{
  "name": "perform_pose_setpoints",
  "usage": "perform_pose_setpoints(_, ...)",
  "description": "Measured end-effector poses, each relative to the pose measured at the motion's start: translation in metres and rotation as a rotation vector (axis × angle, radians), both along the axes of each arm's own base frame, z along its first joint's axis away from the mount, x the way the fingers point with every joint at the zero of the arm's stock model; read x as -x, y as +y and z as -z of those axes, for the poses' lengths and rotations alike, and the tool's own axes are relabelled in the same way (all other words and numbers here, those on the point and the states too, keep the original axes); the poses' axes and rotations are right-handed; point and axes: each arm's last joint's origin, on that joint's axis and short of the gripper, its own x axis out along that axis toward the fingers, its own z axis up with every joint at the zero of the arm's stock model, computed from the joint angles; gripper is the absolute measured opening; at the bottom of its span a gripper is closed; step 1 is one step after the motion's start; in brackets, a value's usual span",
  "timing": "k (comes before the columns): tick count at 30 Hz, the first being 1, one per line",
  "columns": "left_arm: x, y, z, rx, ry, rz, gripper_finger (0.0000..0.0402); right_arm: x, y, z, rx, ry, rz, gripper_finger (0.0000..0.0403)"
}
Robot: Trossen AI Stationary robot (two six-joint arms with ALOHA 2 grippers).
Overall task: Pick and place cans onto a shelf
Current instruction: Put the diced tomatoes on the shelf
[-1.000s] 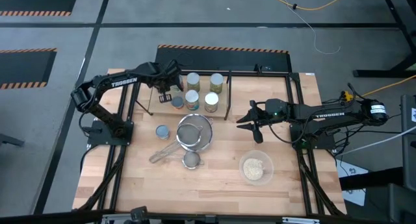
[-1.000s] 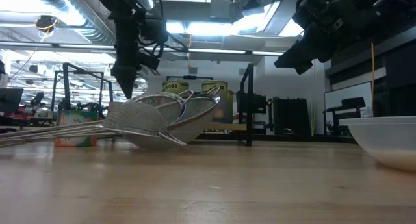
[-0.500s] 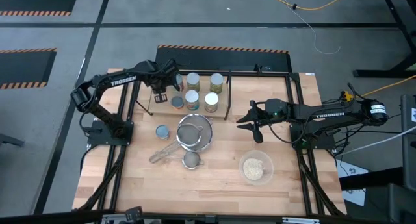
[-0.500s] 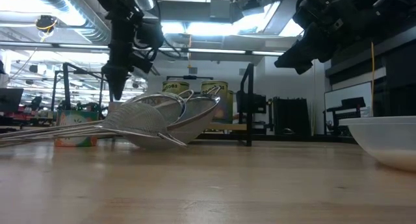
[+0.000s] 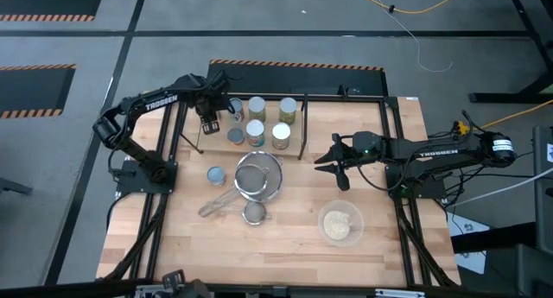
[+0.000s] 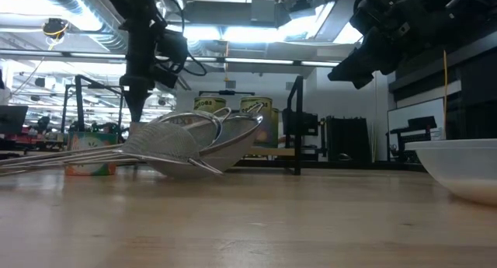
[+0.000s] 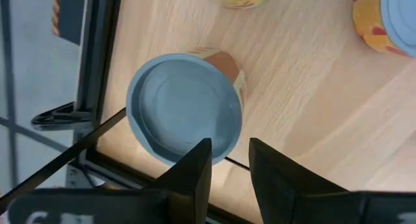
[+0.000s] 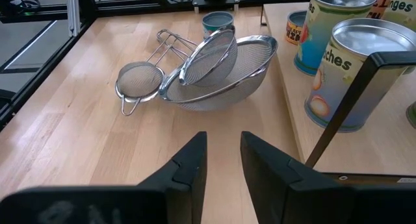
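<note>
Dark fingers of our left gripper [image 5: 210, 117] stand parted and empty in the upper left of the high view, above a blue-topped can [image 7: 184, 107] on the shelf [image 5: 302, 125]. Five taller cans [image 5: 280, 136] stand there too. Another blue-topped can [image 5: 215, 174] sits beside the mesh strainers [image 5: 257, 177]. Our right gripper [image 5: 325, 161], at centre right, holds nothing, fingers narrowly apart.

I see a light-blue-topped can [image 7: 184, 112] with orange side, on the pale wood board of the black-rod shelf [image 5: 302, 125]. Silver-topped cans [image 5: 281, 136] show multicoloured labels. Silver mesh strainers [image 8: 214, 71]. Clear bowl [image 5: 340, 223] of beige stuff. Orange-black hazard tape [image 5: 294, 66] on grey floor.
</note>
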Motion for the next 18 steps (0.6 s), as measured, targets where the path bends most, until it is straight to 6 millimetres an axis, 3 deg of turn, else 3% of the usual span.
perform_pose_setpoints(11, -0.0009, 0.0030, -0.0003, 0.004, -0.043, 0.001, 0.0096, 0.0000, 0.0000, 0.0000, 0.000, 0.000, 0.000, 0.0098)
perform_pose_setpoints(18, -0.0048, 0.0066, 0.0088, 0.028, -0.029, -0.005, 0.0072, 0.0000, -0.0001, 0.0000, -0.003, 0.000, 0.001, 0.0098)
